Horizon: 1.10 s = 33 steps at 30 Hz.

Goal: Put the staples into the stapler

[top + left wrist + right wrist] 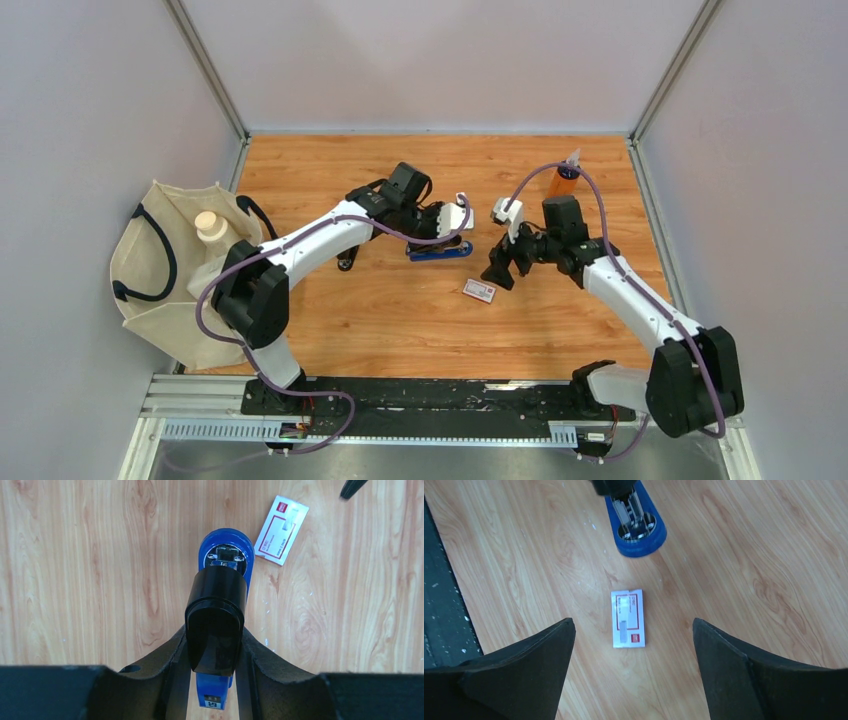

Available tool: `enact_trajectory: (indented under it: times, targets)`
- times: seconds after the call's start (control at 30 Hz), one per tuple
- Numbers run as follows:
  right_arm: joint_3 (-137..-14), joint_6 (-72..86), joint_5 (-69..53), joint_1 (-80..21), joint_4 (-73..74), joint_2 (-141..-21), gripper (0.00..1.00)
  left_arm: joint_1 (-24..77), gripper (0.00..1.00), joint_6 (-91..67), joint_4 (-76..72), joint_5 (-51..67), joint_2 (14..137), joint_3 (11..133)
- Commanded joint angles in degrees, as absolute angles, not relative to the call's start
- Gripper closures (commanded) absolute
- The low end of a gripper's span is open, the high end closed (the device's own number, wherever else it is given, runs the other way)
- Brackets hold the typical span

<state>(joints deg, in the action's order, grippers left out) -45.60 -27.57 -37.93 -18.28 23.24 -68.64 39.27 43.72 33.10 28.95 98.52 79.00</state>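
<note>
Left claw (215,634) clamped on stapler (226,555); right claw (633,624) wide open, empty, over staples box (627,635) near stapler. Risk: flat box skids, pinch misses.

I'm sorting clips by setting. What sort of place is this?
Probably a robot lab test cell, not an office: grey panels wall in a wooden table, and the left arm and right arm are bolted to a metal rail.
</note>
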Motion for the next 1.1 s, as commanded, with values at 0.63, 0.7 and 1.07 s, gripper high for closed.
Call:
enact_trajectory:
  times: [0.63,0.7,1.07]
  targets:
    - [-49.4,-30.84,-49.48,-24.43,3.08,-82.0,0.25,39.46,1.0,37.0,35.15,39.19,98.44,82.79]
    - [-49.48,-32.42,-49.92,-24.52,2.99,-82.96,0.25,39.38,1.0,37.35,35.51,40.16,98.44,82.97]
    - [-49.66,-37.44,-52.38,-27.51,5.71,-85.78,0.24,38.93,1.0,37.27,37.79,42.45,99.49,85.25]
